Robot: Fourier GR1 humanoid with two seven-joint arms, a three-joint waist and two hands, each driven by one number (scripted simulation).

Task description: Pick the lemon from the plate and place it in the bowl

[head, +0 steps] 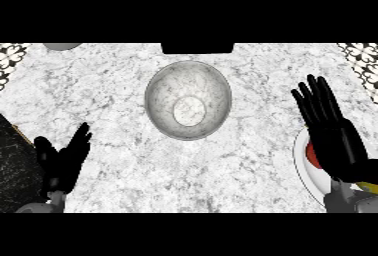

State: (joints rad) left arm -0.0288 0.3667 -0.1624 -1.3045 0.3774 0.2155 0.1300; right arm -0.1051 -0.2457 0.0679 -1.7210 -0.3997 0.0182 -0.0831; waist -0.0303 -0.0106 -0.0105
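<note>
White-grey marble counter (111, 100) under bowl (188, 100), plate (304, 165), open hands.

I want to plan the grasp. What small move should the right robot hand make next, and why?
Probably draw back and to the right, toward the yellow lemon. The right robot hand is open over the white plate, largely hiding the lemon, and the bowl holds nothing yet.
</note>
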